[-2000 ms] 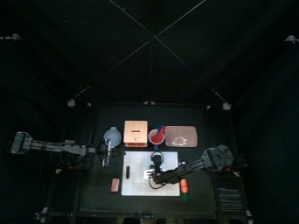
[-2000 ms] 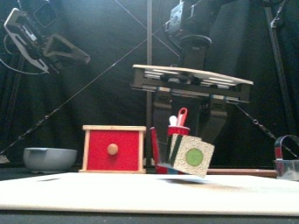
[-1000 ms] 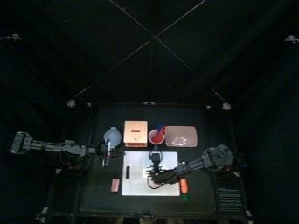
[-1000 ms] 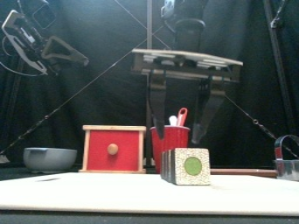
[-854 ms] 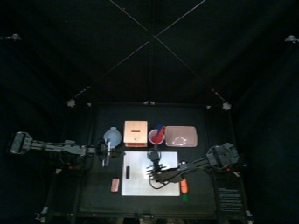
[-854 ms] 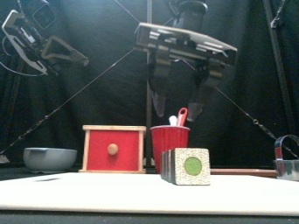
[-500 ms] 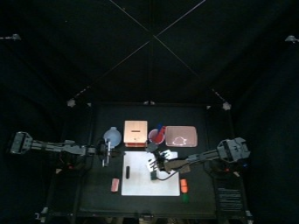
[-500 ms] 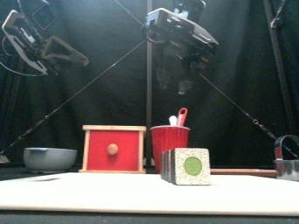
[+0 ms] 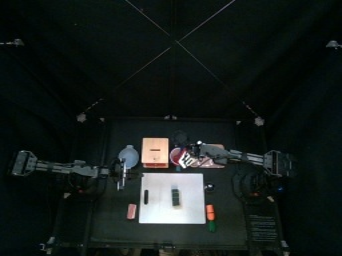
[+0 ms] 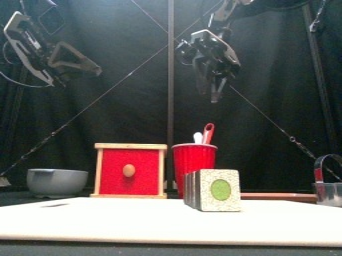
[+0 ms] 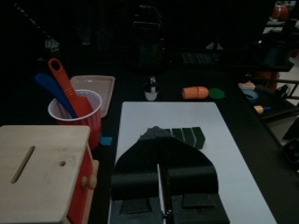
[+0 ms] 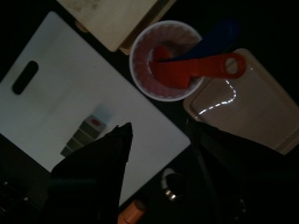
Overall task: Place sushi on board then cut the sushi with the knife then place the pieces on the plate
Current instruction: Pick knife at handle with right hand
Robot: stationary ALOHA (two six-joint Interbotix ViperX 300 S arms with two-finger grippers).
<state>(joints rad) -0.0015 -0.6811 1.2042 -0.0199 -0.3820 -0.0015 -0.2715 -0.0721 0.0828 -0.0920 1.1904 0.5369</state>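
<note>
Sushi roll (image 9: 175,193): lies near the middle of the white cutting board (image 9: 158,203), its blocks joined and uncut. Nothing touches it, so the placing step looks done.
Right gripper (image 9: 199,154): hangs high over the red cup (image 10: 195,165), at about 12 o'clock from the roll. Its jaws are spread, empty and pointing down, probably to line up on a knife.
Knives: the red knife (image 12: 201,68) and the blue knife (image 12: 222,35) stand in the cup. Their ends stick out past the rim, so they can be pinched from above.
Pink tray (image 9: 222,161): sits just beside the cup, at 1 o'clock from the roll, with nothing on it.
Left gripper (image 9: 122,173): rests off the board at about 10 o'clock from the roll. Its jaws are pressed together on nothing, clear of the working arm.
Step in hand: fetching a knife; cutting and plating are not yet done.
Risk: the two knives stand close together, so a grab could catch both or tip the cup.
</note>
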